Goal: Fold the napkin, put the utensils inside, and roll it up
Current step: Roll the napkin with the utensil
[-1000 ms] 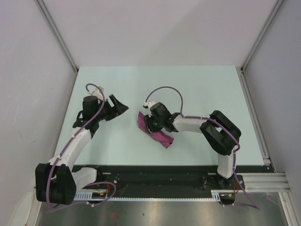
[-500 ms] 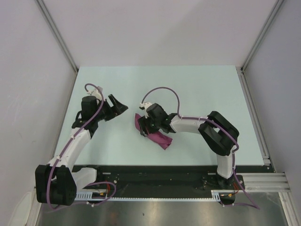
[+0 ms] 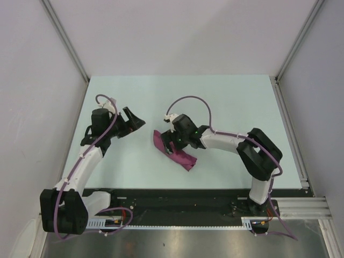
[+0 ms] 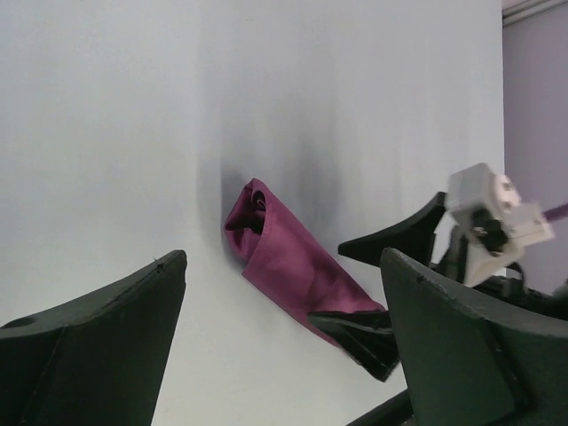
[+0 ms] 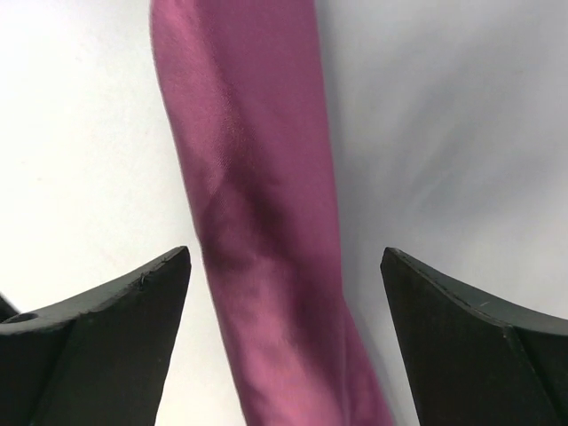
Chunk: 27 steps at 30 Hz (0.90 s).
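Note:
The plum napkin (image 3: 184,158) lies on the table as a narrow roll, running from upper left to lower right. It also shows in the left wrist view (image 4: 284,257) and in the right wrist view (image 5: 257,222). My right gripper (image 3: 172,146) is open and straddles the roll's middle, one finger on each side (image 5: 286,257); I cannot tell whether the fingers touch the cloth. One of its fingers (image 4: 359,333) reaches the roll's lower part. My left gripper (image 3: 137,119) is open and empty, left of the roll and facing it. The orange utensils are hidden.
The pale table (image 3: 226,102) is bounded by grey walls at the back and sides. A metal rail (image 3: 293,140) runs along the right edge. The black base strip (image 3: 177,201) lies along the near edge.
The napkin roll has shifted slightly to the left and down under my right gripper. The right arm's elbow has swung to the right. The left arm has barely moved.

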Tool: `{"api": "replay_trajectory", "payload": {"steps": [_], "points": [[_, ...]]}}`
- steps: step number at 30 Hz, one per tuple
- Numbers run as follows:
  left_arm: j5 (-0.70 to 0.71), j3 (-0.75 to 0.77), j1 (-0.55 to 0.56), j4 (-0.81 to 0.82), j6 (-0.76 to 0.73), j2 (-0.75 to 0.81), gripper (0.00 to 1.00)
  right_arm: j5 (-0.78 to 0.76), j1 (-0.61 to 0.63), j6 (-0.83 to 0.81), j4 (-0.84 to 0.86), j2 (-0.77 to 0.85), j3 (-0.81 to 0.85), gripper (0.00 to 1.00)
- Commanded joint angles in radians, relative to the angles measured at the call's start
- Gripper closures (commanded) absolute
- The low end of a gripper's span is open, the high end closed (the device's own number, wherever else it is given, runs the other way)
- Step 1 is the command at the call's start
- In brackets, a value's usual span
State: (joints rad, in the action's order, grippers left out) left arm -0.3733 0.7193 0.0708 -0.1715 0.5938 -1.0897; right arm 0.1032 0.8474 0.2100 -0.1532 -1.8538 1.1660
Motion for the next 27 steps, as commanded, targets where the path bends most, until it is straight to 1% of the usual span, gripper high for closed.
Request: {"api": "replay_trajectory", "payload": {"steps": [1, 5, 7, 8, 10, 11, 12, 14, 15, 19, 21, 24, 27], "points": [[-0.001, 0.071, -0.026, -0.042, -0.043, 0.031, 0.04, 0.009, -0.024, -0.004, 0.001, 0.168, -0.008, 0.04], [-0.018, 0.098, -0.068, -0.092, -0.087, 0.06, 0.02, 0.044, -0.086, 0.018, 0.007, 0.277, -0.046, 0.01], [-0.03, 0.106, -0.104, -0.112, -0.112, 0.076, 0.02, 0.064, -0.123, 0.04, 0.033, 0.359, -0.109, 0.01], [-0.042, 0.112, -0.118, -0.129, -0.146, 0.094, 0.01, 0.069, -0.177, 0.049, 0.038, 0.387, -0.129, 0.01], [-0.05, 0.12, -0.127, -0.154, -0.187, 0.114, 0.0, 0.063, -0.234, 0.074, 0.044, 0.462, -0.202, 0.0], [-0.053, 0.124, -0.129, -0.18, -0.231, 0.122, 0.0, 0.062, -0.261, 0.077, 0.044, 0.484, -0.224, 0.0], [-0.064, 0.124, -0.137, -0.192, -0.25, 0.137, 0.0, 0.062, -0.325, 0.081, 0.038, 0.511, -0.251, 0.0], [-0.079, 0.118, -0.14, -0.223, -0.307, 0.152, 0.0, 0.053, -0.378, 0.088, 0.026, 0.589, -0.314, 0.0], [-0.107, 0.112, -0.144, -0.224, -0.321, 0.163, 0.0, 0.05, -0.428, 0.089, 0.005, 0.619, -0.328, 0.0], [-0.189, 0.042, -0.144, -0.152, -0.328, 0.278, 0.0, 0.012, -0.522, 0.098, -0.029, 0.778, -0.41, 0.0], [-0.196, 0.025, -0.143, -0.132, -0.324, 0.301, 0.0, 0.0, -0.544, 0.1, -0.032, 0.864, -0.451, 0.0], [-0.19, 0.028, -0.144, -0.134, -0.331, 0.312, 0.0, -0.029, -0.564, 0.108, -0.032, 0.939, -0.494, 0.0], [-0.2, 0.031, -0.143, -0.132, -0.335, 0.303, 0.0, -0.048, -0.568, 0.114, -0.029, 0.976, -0.534, 0.0]]}}
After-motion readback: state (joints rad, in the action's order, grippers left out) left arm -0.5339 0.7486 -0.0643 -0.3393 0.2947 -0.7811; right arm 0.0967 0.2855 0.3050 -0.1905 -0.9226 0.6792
